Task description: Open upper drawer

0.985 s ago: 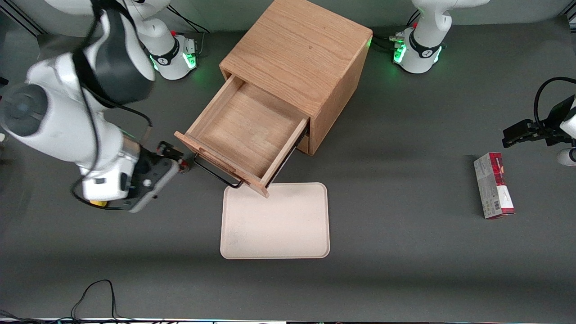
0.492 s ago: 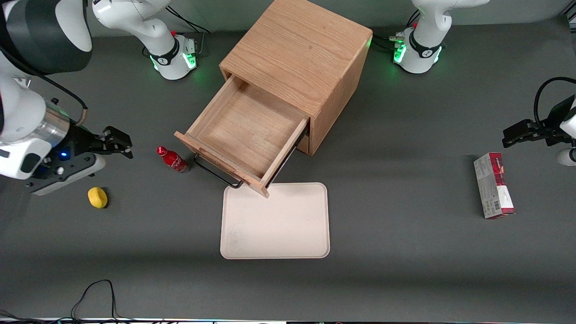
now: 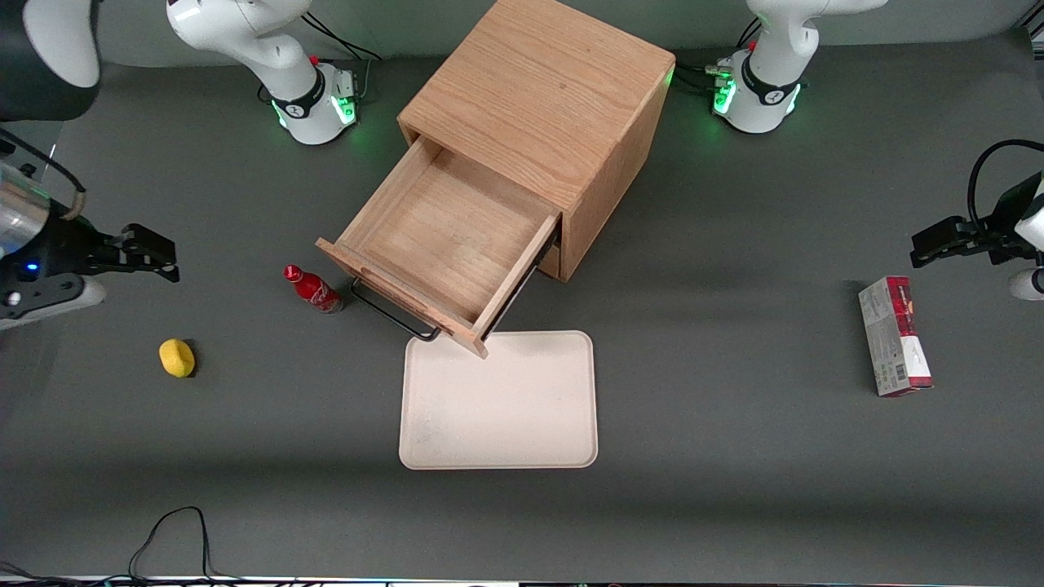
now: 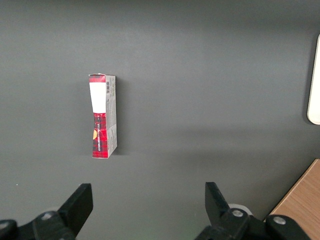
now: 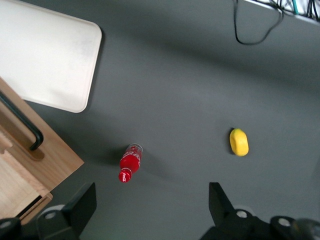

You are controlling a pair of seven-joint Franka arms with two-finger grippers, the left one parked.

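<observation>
The dark grey surface (image 3: 734,456) carries the wooden cabinet (image 3: 542,98) in its middle part, farther from the front camera than most other things. The upper drawer (image 3: 444,236) stands pulled well out of the cabinet toward the front camera, its light-oak tray bare inside, and its long black wire handle (image 3: 391,314) hangs off the drawer front. The gripper (image 3: 155,257) hovers well apart from the drawer, out toward the working arm's end of the surface, with its fingers spread apart and nothing between them; in the right wrist view the two black fingers (image 5: 82,202) stand wide of each other over bare surface.

A cream tray (image 3: 497,399) lies flat just nearer the front camera than the drawer; the drawer's front corner seems to overhang the tray's edge, though whether they touch cannot be told. The tray holds nothing. Wide open surface runs between the gripper and the drawer, and more lies nearer the front camera than the tray.

A red and grey box (image 3: 893,334) lies flat toward the parked arm's end. A small red bottle (image 3: 312,289) rests near the handle's end, between drawer and gripper. A yellow lump (image 3: 176,357) sits nearer the front camera than the gripper, well apart from the bottle
</observation>
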